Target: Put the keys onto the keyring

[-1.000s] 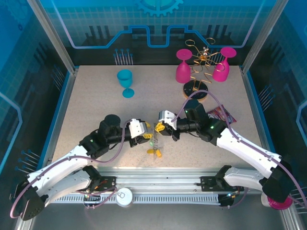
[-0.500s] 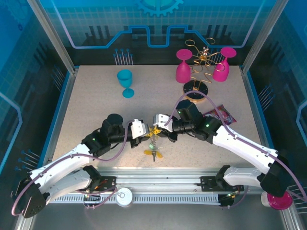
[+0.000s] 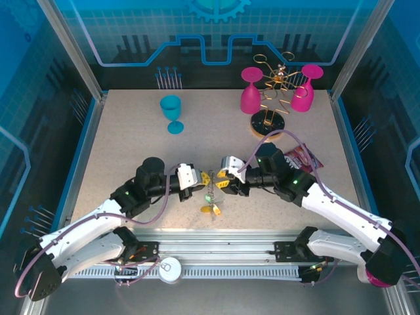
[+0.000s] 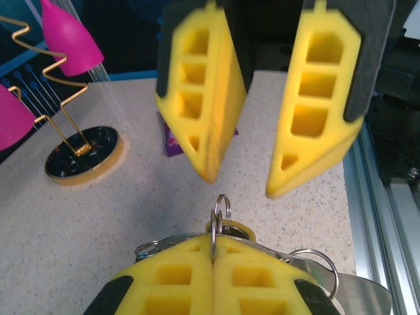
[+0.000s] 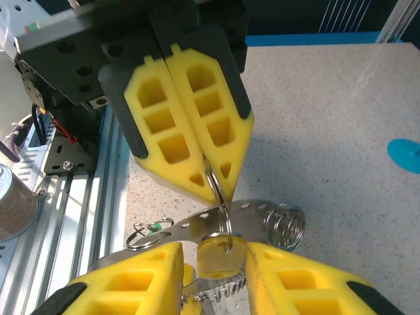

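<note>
My left gripper (image 3: 199, 181) is shut on a small split ring (image 4: 214, 226), and its yellow fingers (image 5: 190, 131) come down from above in the right wrist view. A yellow-headed key (image 5: 217, 255) hangs from that ring. It sits between the open fingers of my right gripper (image 3: 222, 183), with a gap on both sides. The keyring's metal band (image 5: 252, 210) with holes and a wire coil (image 5: 283, 226) lies just behind. A green-headed key (image 5: 152, 229) on its own ring lies to the left. Another yellow key (image 3: 210, 210) hangs from the keyring below the grippers.
A blue goblet (image 3: 172, 113) stands at the back left. Two pink goblets (image 3: 250, 92) hang on a gold wire rack (image 3: 272, 98) with a round base (image 3: 267, 125) at the back right. A purple packet (image 3: 303, 157) lies beside my right arm.
My right gripper has opened and drawn back a little to the right. My left gripper has shut on the small ring, with the keys hanging between the two.
</note>
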You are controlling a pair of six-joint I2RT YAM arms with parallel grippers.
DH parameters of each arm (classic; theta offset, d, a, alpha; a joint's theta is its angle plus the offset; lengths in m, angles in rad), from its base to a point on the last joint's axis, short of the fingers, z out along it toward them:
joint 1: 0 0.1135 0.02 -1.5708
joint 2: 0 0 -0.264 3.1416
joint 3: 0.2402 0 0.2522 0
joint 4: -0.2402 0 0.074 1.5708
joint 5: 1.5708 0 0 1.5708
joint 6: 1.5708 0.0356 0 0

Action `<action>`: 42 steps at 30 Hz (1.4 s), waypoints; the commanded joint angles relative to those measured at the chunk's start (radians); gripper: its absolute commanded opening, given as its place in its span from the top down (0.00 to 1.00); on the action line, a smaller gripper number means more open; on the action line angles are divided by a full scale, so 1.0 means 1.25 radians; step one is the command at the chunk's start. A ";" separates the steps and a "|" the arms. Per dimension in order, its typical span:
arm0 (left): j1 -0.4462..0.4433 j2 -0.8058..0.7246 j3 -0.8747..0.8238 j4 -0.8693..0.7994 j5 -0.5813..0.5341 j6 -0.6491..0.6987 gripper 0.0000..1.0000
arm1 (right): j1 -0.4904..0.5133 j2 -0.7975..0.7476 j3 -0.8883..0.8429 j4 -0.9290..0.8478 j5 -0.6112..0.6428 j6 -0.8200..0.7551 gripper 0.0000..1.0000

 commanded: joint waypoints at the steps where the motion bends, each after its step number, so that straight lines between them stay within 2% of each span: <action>1: 0.001 -0.012 -0.011 0.084 0.036 -0.002 1.00 | -0.004 0.000 -0.011 0.039 -0.011 0.041 0.70; 4: 0.001 -0.015 -0.016 0.088 0.043 -0.003 1.00 | -0.005 0.011 -0.003 0.042 -0.013 0.044 0.76; 10: 0.001 -0.028 -0.032 0.110 0.056 0.000 1.00 | -0.011 0.020 0.003 0.031 -0.002 0.053 0.99; 11: 0.001 -0.033 -0.038 0.124 0.065 0.000 1.00 | -0.012 0.024 0.004 0.027 -0.005 0.055 1.00; 17: 0.001 -0.040 -0.069 0.225 0.121 -0.003 1.00 | -0.011 0.048 0.019 0.023 -0.054 0.067 1.00; 18: 0.001 -0.040 -0.074 0.236 0.120 -0.003 1.00 | -0.010 0.042 0.017 0.028 -0.056 0.067 0.96; 21: 0.001 -0.040 -0.082 0.250 0.110 0.001 1.00 | -0.011 -0.004 -0.018 0.086 -0.052 0.065 0.72; 25: 0.000 -0.032 -0.085 0.248 0.116 -0.001 1.00 | -0.011 -0.051 -0.056 0.142 -0.071 0.025 0.62; 29: 0.001 -0.028 -0.088 0.256 0.120 -0.010 1.00 | -0.006 -0.039 -0.057 0.155 -0.100 -0.006 0.63; 42: 0.000 -0.016 -0.085 0.257 0.138 -0.018 1.00 | 0.005 0.006 -0.044 0.191 -0.126 -0.020 0.76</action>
